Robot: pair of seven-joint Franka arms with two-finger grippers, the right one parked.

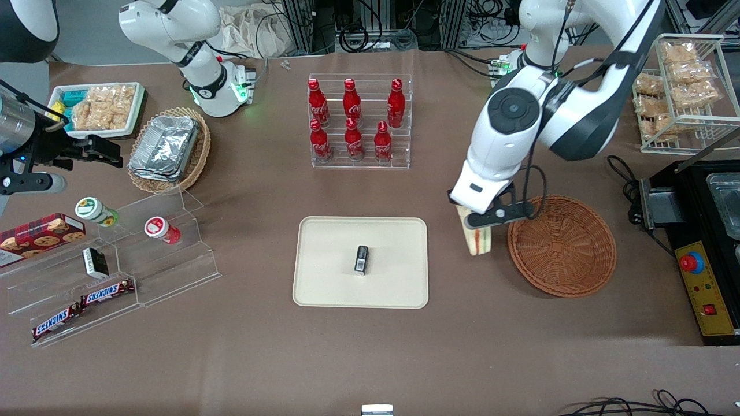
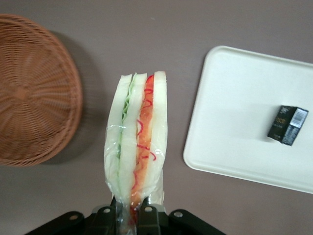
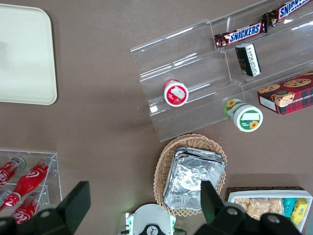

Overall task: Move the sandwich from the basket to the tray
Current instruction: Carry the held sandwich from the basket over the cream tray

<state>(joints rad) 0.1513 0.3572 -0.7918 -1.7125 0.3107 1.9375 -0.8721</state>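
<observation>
The left arm's gripper [image 1: 483, 218] holds the sandwich [image 1: 477, 236] aloft above the bare brown table [image 1: 370, 358], over the strip between the basket [image 1: 562, 245] and the tray [image 1: 324, 289]. The fingers [image 2: 146, 215] are clamped on the wrapped wedge at one end, seen up close from the wrist: white bread layers with green filling along one seam and red along the other, all under clear film. The sandwich hangs just beside the rim of the round reddish-brown basket, clear of its bowl, and well short of the tray's nearest short edge. The cream tray lies flat near the middle of the table, carrying a small dark box [image 1: 361, 259] close to its centre. Farther from the front camera than the tray, a clear rack of red bottles [image 1: 359, 122] stands upright. Toward the parked arm's end of the table, a stepped clear display [image 1: 115, 271] carries chocolate bars [image 1: 107, 292] and small tubs [image 1: 163, 229], with a tan wicker basket of foil containers [image 1: 167, 149] nearby.
</observation>
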